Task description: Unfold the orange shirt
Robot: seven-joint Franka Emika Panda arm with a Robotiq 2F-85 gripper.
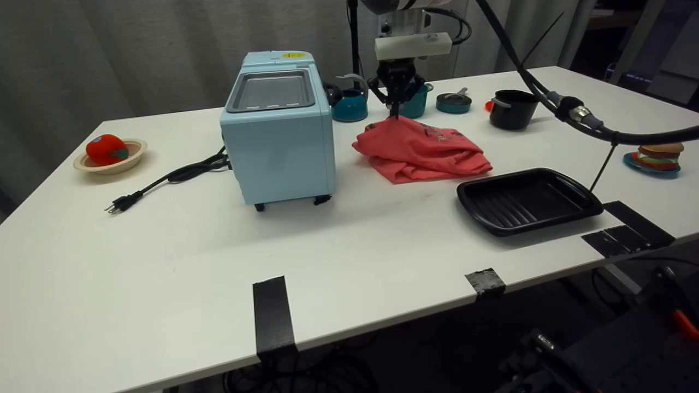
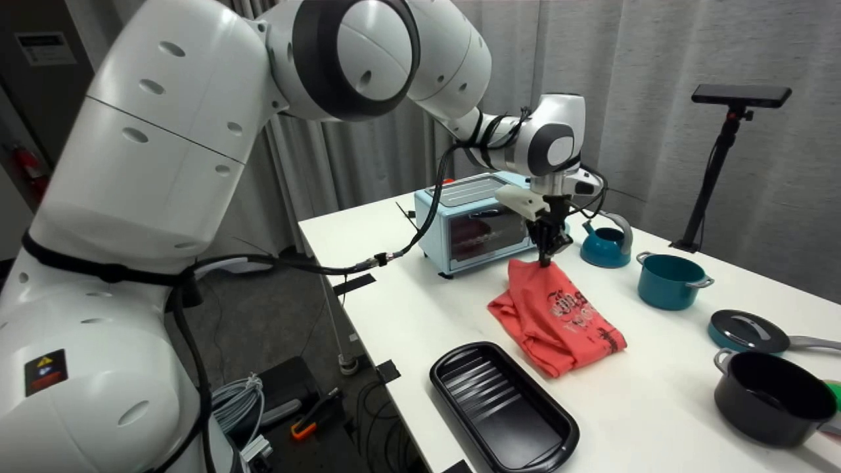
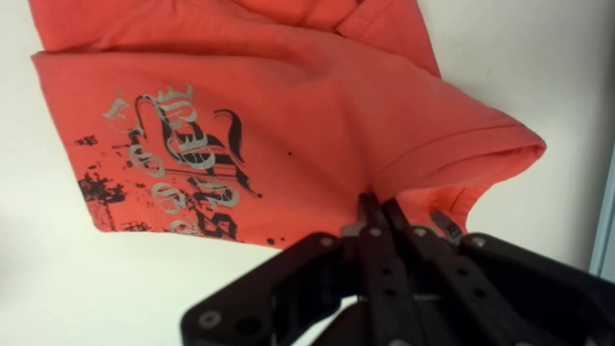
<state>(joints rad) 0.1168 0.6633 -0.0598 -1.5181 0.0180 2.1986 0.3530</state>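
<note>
The orange shirt was pinched near one edge in the tool; its folded bulk was spread on the table from there towards the black tray, away from the toaster oven.

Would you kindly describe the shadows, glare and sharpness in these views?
In an exterior view, soft shadow under the blue oven; in an exterior view, the black tray glints along its ridges; the wrist view is slightly soft, though the print on the orange shirt is distinct.
</note>
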